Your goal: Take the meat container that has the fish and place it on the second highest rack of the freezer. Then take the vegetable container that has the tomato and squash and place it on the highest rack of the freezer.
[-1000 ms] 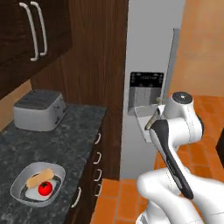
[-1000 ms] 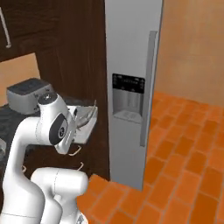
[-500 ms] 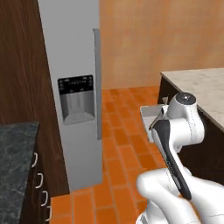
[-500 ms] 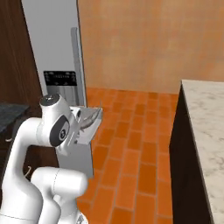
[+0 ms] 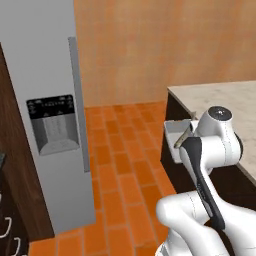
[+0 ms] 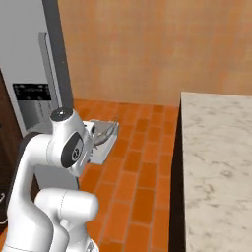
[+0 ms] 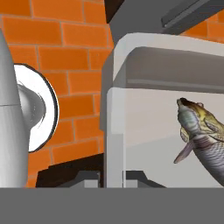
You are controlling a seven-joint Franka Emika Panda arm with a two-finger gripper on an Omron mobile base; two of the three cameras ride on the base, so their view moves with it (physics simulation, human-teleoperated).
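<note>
The meat container, a pale grey tray, hangs in front of my wrist, level with the island's top. It also shows to the right of my forearm. The fish lies inside it, silvery-grey with a brownish head, and its tail end shows over the rim. My gripper is shut on the tray's near wall. The freezer stands to the left with its grey door closed, so its racks are hidden. The vegetable container is out of view.
A marble-topped island on dark cabinets sits close on the right. Orange brick floor lies between it and the freezer. The freezer's long handle and dispenser panel face me. A dark cabinet is at the far left.
The base has turned right, so the whole picture shifted: the counter with toaster and bowl left the views, the freezer slid left, the island came in. The tray stays held as before.
</note>
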